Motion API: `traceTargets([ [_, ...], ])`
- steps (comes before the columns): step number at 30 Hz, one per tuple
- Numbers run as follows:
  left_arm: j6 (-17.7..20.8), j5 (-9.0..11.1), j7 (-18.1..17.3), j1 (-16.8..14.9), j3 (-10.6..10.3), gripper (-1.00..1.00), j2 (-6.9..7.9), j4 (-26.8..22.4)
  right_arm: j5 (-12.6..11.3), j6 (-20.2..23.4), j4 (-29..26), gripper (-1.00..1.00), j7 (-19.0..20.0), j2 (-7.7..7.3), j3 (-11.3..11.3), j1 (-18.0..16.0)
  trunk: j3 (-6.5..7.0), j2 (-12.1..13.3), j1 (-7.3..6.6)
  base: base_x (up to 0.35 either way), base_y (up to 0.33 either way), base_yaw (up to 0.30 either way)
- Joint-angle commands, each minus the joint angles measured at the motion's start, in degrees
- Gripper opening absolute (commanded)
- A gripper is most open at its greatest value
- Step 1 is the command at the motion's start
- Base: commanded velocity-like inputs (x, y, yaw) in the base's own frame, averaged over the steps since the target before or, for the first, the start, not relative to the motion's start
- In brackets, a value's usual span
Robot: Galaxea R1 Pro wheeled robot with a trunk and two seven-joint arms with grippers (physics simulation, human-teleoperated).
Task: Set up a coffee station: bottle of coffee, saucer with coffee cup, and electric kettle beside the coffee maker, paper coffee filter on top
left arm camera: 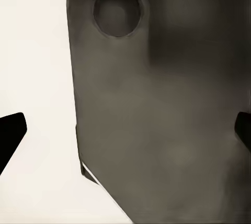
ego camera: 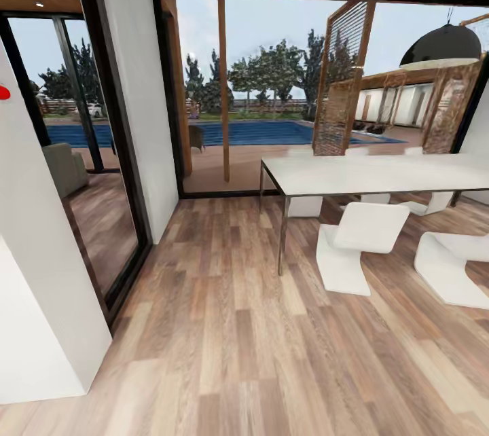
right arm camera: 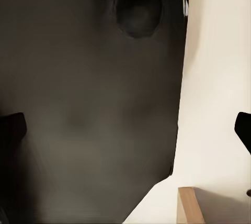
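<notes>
Head view: no kitchen, risk clipping long white dining table (ego camera: pixel 380 174) at 2 o'clock while turning; both grippers (left arm camera: pixel 125 130) (right arm camera: pixel 125 130) spread, empty.

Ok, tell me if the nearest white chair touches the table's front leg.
Apart: head view shows wood floor between the chair and the table leg.

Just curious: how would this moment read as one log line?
transit | dining table, white chairs, pool ahead | both hands open, empty
</notes>
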Motion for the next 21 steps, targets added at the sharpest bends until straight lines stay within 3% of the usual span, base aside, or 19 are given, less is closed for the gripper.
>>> traceTargets([
  [1,0.0,0.0,0.0,0.0,0.0,1.0,0.0,0.0,0.0,0.0,0.0,1.0,0.0,0.0,0.0,0.0,-0.03,0.0,0.0,0.0,0.0,0.0],
  [9,-1.0,0.3,0.1,0.1,0.2,1.0,-0.51,-0.6,0.0,0.7,-2.0,1.0,-0.2,2.11,0.1,-0.1,-0.03,0.0,0.0,0.0,0.0,0.0],
  [21,-4.9,0.2,0.0,0.2,0.3,1.0,-0.38,-0.6,-0.1,0.5,-3.9,1.0,-0.2,2.28,-0.1,-0.1,-0.03,0.0,0.0,0.0,0.0,0.0],
])
